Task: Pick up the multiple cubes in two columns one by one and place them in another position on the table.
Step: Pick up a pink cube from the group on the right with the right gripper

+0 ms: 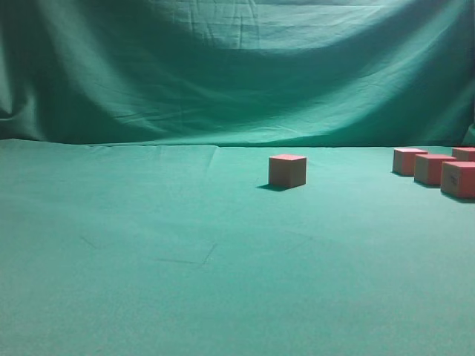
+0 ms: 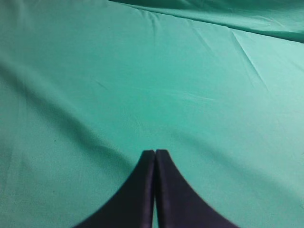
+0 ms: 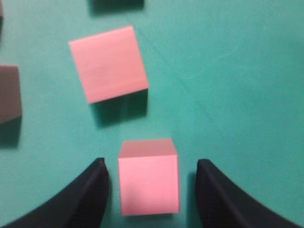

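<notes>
One pinkish-red cube stands alone on the green table, right of the middle. Several more cubes cluster at the far right edge. Neither arm shows in the exterior view. In the right wrist view my right gripper is open, its dark fingers on either side of a cube, with a strip of green cloth showing on each side. Beyond it lies another cube, turned slightly, and a shaded one at the left edge. My left gripper is shut over bare cloth.
A draped green backdrop rises behind the table. The cloth has shallow wrinkles near the middle. A dark shape is cut off at the top of the right wrist view.
</notes>
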`<state>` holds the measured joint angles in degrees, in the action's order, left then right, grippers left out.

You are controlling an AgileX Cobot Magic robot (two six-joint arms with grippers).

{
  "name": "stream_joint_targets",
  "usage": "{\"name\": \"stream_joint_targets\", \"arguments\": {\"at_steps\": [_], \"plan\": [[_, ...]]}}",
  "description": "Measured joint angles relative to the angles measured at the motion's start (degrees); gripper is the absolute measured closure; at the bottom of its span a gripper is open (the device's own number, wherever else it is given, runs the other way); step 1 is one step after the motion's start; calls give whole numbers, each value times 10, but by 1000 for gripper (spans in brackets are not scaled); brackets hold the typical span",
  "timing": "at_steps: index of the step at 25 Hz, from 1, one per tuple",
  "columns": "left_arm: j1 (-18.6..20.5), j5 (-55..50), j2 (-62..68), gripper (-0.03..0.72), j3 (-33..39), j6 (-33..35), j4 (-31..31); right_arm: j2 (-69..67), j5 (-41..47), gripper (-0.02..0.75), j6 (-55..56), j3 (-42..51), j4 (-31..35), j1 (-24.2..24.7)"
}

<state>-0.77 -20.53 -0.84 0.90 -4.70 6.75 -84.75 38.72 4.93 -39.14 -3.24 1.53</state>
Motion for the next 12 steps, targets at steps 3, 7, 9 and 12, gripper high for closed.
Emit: {"name": "stream_joint_targets", "arguments": {"at_steps": [3,7,9,12], "plan": [[0,0,0,688,0,0,0,-22,-9,325,-1,0,0,0],[0,0,0,688,0,0,0,-31,-15,368,-4,0,0,0],[0,0,0,688,0,0,0,-31,-16,438,-5,0,0,0],[0,0,0,688,0,0,0,-31,-16,476,-5,0,0,0]]}}
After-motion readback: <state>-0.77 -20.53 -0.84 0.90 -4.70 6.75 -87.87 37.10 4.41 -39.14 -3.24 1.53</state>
